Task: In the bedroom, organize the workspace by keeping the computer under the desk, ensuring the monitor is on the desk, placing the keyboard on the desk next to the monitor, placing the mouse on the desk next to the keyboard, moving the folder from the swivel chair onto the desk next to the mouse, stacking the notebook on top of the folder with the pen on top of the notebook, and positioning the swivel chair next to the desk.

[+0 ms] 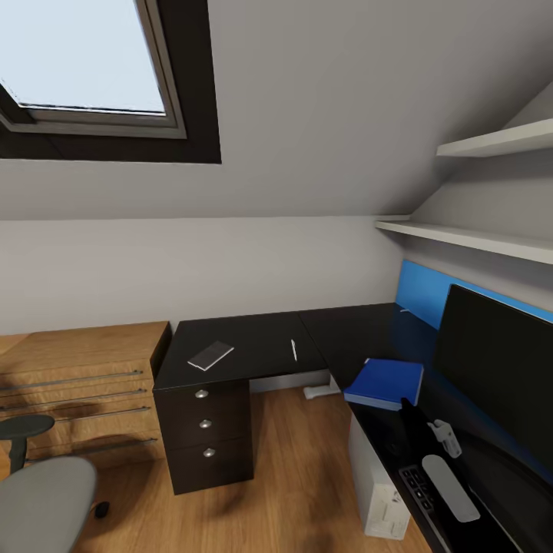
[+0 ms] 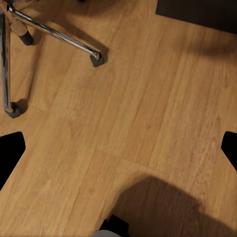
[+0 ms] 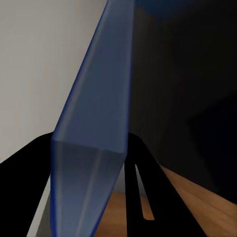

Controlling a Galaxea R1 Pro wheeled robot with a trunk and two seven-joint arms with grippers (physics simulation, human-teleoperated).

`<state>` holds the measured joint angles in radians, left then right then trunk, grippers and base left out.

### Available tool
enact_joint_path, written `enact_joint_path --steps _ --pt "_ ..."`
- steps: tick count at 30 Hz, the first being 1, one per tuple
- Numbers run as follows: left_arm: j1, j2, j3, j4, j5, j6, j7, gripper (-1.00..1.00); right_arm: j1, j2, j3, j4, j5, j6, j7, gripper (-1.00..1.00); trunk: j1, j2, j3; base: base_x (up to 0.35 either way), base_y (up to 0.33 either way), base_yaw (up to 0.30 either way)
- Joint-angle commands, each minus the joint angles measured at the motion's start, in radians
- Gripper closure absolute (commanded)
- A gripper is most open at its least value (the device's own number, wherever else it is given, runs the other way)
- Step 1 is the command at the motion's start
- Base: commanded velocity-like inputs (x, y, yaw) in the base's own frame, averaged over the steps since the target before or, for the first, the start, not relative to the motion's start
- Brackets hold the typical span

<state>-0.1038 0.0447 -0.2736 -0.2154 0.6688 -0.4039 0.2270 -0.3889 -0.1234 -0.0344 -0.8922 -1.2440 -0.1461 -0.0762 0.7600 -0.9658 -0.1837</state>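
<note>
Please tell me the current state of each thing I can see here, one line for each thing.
folder: held over the desk by the right gripper, shut on it.
notebook: flat on the desk.
pen: flat on the desk, apart from the notebook.
monitor: upright, screen dark.
computer: upright on the floor.
left gripper: open.

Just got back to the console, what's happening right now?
The right gripper has its fingers closed on the blue folder, holding it over the black desk near the monitor. The notebook and pen lie on the desk's far wing. The left gripper hangs open over the floor by the swivel chair base.
</note>
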Motion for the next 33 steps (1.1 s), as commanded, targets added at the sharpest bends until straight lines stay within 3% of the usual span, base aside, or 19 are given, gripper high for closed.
enact_joint_path --steps 1,17,23,33 --pt "-0.001 0.000 -0.009 -0.001 0.003 -0.002 0.008 -1.00 -0.002 -0.001 0.002 0.001 -0.009 -0.004 -0.004 1.00 0.000 -0.001 -0.001 0.146 0.000 0.000" --pt "-0.001 0.001 -0.009 -0.001 0.005 -0.002 0.008 -1.00 -0.007 -0.001 0.001 0.013 -0.009 -0.004 -0.005 1.00 0.000 -0.001 -0.001 0.041 0.000 0.000" --pt "-0.001 0.001 -0.009 -0.001 0.005 -0.003 0.008 -1.00 -0.014 -0.003 -0.029 0.036 -0.009 -0.004 -0.005 1.00 0.000 -0.001 -0.001 0.000 0.000 0.000" --pt "-0.001 0.000 -0.008 -0.001 0.003 -0.003 0.008 -1.00 -0.017 -0.002 -0.037 0.039 -0.009 -0.004 -0.005 1.00 0.000 -0.001 -0.001 0.000 0.000 0.000"
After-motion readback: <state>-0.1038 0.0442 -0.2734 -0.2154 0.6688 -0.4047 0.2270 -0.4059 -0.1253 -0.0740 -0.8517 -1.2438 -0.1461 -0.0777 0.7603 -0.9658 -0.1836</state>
